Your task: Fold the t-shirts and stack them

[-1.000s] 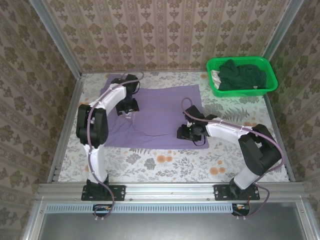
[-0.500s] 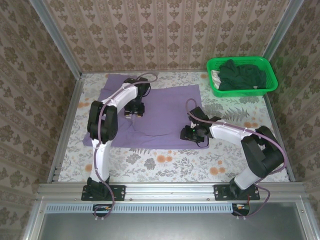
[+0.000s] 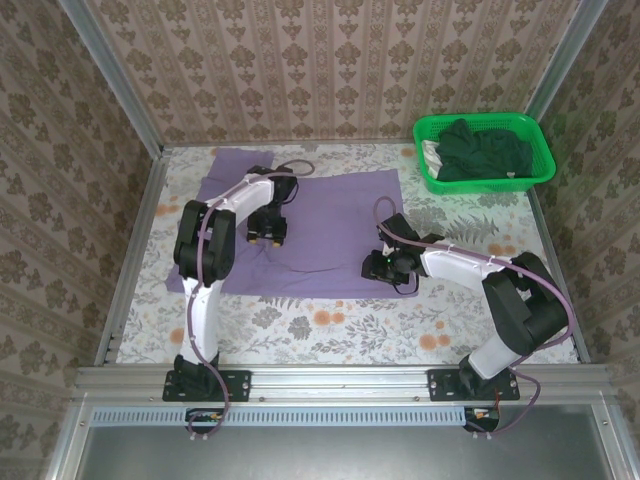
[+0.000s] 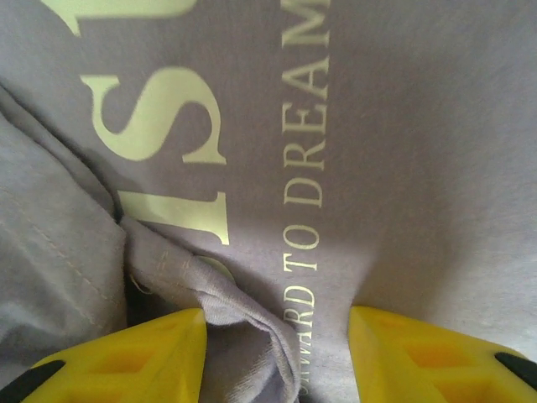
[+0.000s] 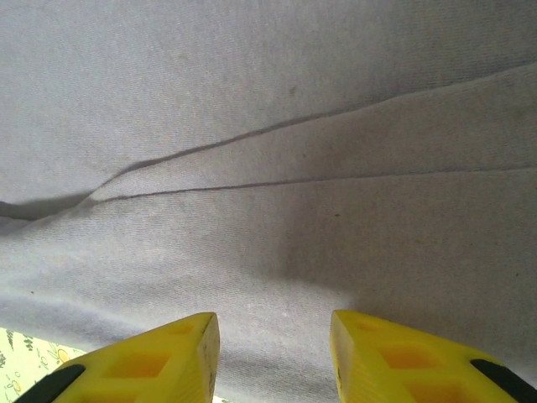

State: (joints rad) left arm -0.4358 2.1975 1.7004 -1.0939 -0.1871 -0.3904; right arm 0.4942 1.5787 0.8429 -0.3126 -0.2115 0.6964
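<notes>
Pincers part open: left gripper (image 4: 277, 357) straddles a raised fold beside the white lettering (image 4: 306, 168) on the lavender t-shirt (image 3: 330, 215), which lies flat mid-table (image 3: 340, 320). Right gripper (image 5: 273, 353), fingers equally parted, sits over the shirt's 5 o'clock corner. Dark green t-shirts (image 3: 480, 148) fill the green basket (image 3: 490, 183) at 1 o'clock.

The lavender t-shirt (image 3: 330, 225) is soft, matt knit cloth, finely creased, and its lettering (image 4: 306, 168) is a flat pale print. The left pincer (image 4: 275, 323) and right pincer (image 5: 273, 326) have matt yellow plastic fingers (image 4: 134, 357). The basket (image 3: 487, 183) is shiny green plastic. The surface (image 3: 340, 325) wears a floral-printed covering.
</notes>
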